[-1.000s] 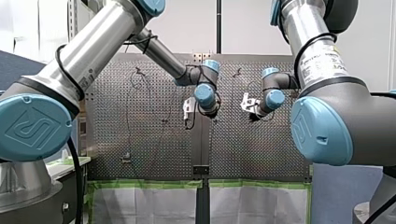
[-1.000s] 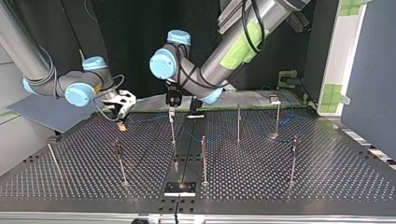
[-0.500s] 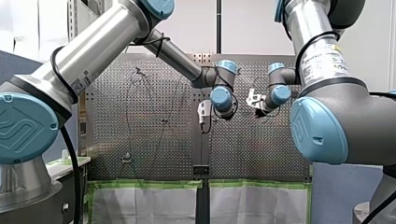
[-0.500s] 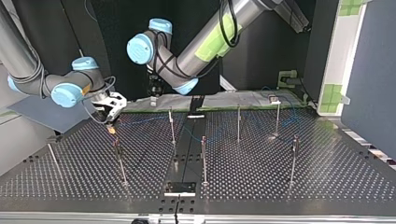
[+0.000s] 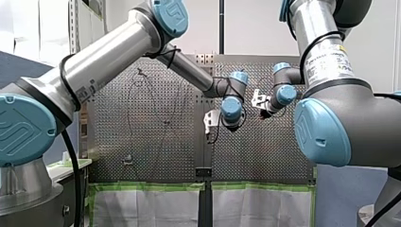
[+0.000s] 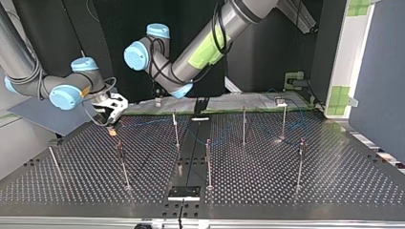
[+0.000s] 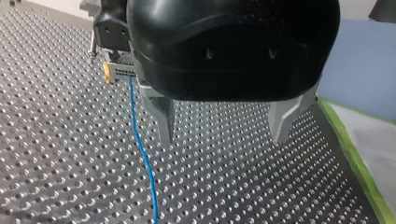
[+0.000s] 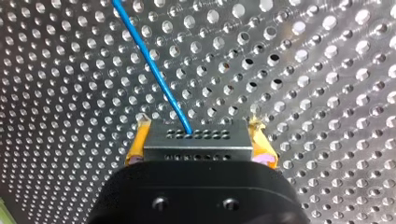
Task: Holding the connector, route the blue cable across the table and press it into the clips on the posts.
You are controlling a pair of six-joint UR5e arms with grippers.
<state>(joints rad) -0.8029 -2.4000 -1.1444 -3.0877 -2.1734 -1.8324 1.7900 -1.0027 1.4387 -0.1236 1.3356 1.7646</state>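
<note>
Top view: blue cable (image 6: 148,124) perhaps part-hidden

Left gripper (image 7: 223,139) fingers apart; right gripper (image 8: 200,142) clamped; wrists close together.

A white panel (image 6: 356,57) bearing green tape (image 6: 340,98) stands at the top view's right.

Grey, hole-dotted connector (image 8: 198,140) held level, straight blue cable (image 8: 149,60) leaving its face.
</note>
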